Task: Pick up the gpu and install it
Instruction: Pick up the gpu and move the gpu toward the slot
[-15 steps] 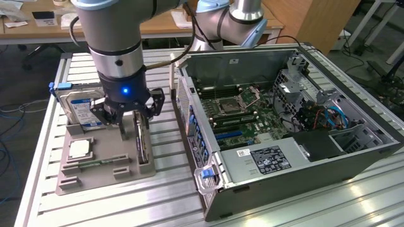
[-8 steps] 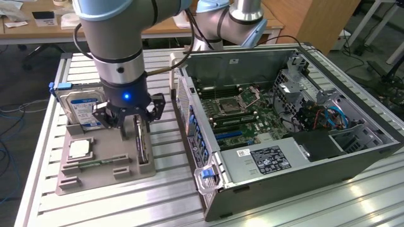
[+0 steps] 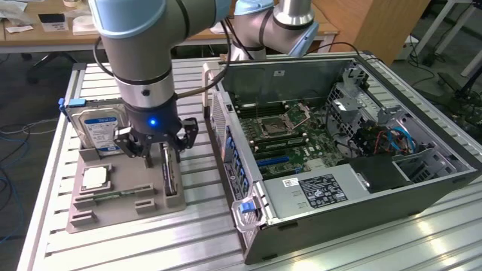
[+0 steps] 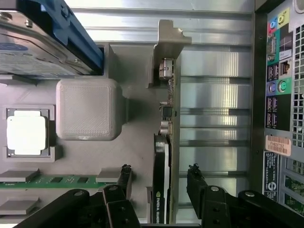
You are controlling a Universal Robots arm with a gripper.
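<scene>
In the exterior view the black two-fingered gripper (image 3: 156,148) hangs low over the grey moulded parts holder (image 3: 105,217), beside the open dark computer case (image 3: 362,197). The gpu (image 3: 170,176), a thin green card with a black cooler, stands on edge in its slot, likely so its flat faces can be pinched. In the wrist view the fingers (image 4: 124,178) straddle the gpu (image 4: 164,190) — spread wide, gripping nothing.

Slotted aluminium table (image 3: 421,237) — ribbed, with bright glare near one corner. Wooden desk (image 3: 34,35) strewn with papers, beyond the table's far edge. Wooden cabinet (image 3: 380,22) past a far corner. Grey floor (image 3: 26,96) — loose cables (image 3: 9,186) trailing alongside the table's side edge.
</scene>
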